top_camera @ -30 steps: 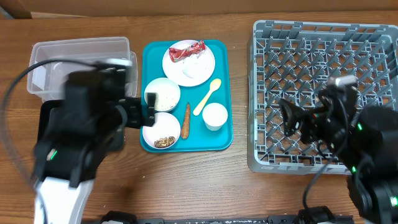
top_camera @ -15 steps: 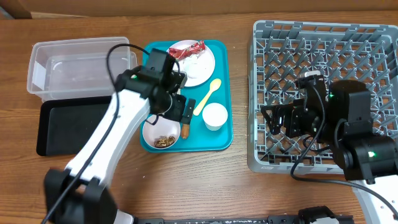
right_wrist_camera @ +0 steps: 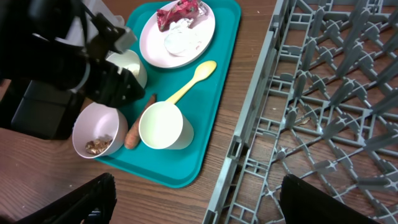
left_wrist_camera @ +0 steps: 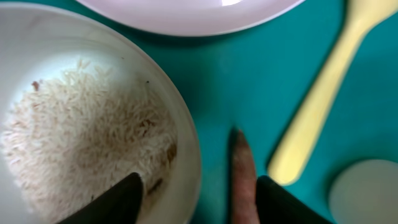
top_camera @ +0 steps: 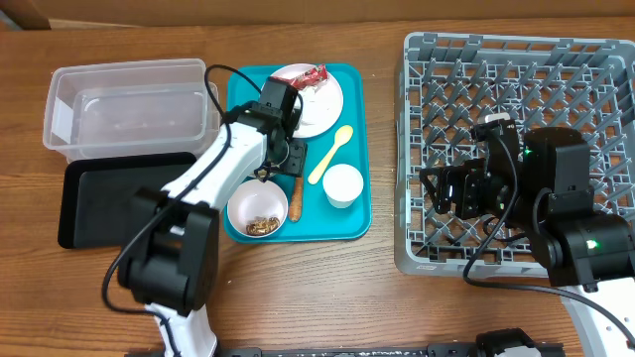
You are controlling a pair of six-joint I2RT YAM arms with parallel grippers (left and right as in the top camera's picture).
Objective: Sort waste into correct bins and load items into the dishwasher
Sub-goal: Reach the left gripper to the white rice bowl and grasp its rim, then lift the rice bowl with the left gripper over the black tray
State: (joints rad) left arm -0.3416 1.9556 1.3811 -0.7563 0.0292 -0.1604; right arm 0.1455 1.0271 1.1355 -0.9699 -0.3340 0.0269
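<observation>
One second on, the left tool [left_wrist_camera: 202, 200], over from the bins [top_camera: 124, 104], is straddling the rim of the rice bowl [left_wrist_camera: 74, 43] on the teal tray [top_camera: 352, 213], spread, seemingly readying a grasp; the right tool [top_camera: 444, 188] is hanging spread over the dishwasher [top_camera: 516, 59].

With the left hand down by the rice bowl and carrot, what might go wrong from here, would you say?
1. The open left hand straddles the carrot and the rice bowl's rim; closing might pinch the rim too and spill rice onto the teal tray.
2. The yellow spoon lies close beside the carrot and might get nudged.
</observation>
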